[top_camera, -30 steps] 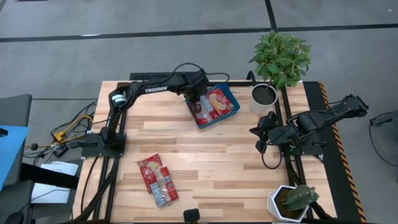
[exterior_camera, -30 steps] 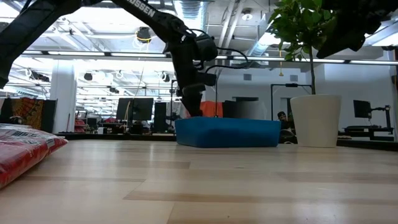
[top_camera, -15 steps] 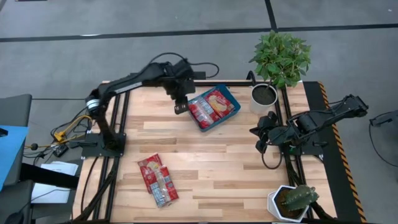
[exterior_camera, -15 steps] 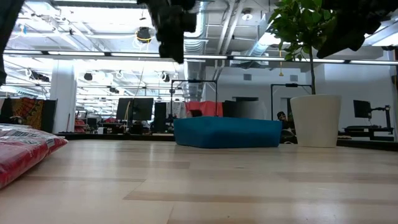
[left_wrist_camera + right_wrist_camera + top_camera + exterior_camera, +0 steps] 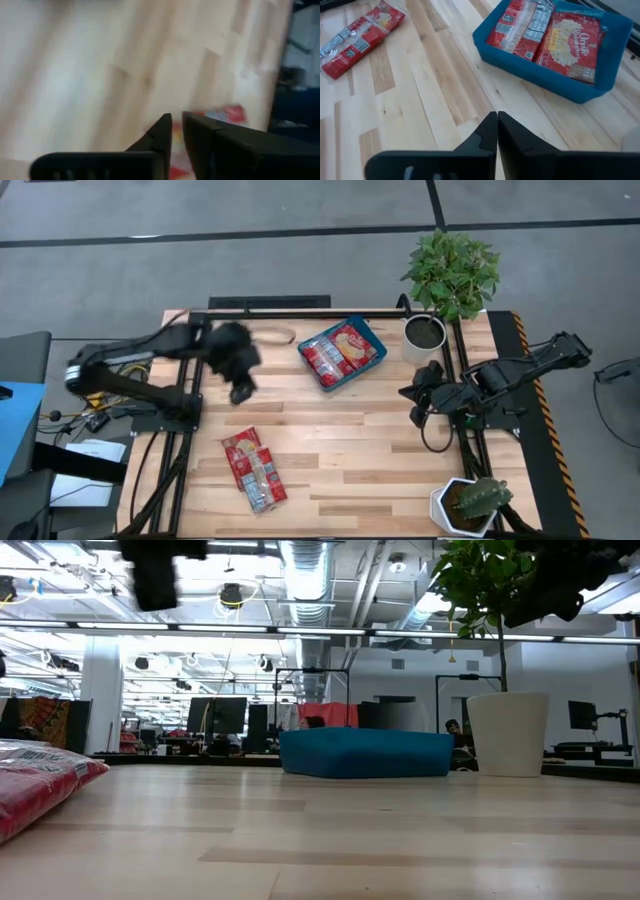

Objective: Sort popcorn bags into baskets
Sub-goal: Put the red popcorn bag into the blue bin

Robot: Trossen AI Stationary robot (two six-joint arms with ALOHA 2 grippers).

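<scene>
The teal basket (image 5: 318, 379) sits at the table's far middle, also seen in the low view (image 5: 365, 753) and the right wrist view (image 5: 540, 70). Popcorn bags (image 5: 340, 350) lie flat inside it, red ones and silvery ones (image 5: 545, 30). More bags (image 5: 253, 470) lie stacked on the near-left of the table (image 5: 40, 785) (image 5: 362, 35). My left gripper (image 5: 240, 388) is in the air left of the basket, blurred, shut and holding nothing (image 5: 177, 132). My right gripper (image 5: 413, 405) waits shut at the right side (image 5: 497, 125).
A white pot (image 5: 424, 335) with a leafy plant (image 5: 450, 270) stands just right of the basket (image 5: 507, 733). A second white pot with a cactus (image 5: 465, 505) is at the near right corner. Bare wood lies between the basket and the near-left bags.
My left gripper has risen out of the basket and swung fast toward the table's left and somewhat nearer, staying high above the wood. The bags in the basket lie where it was. The right arm has kept still.
</scene>
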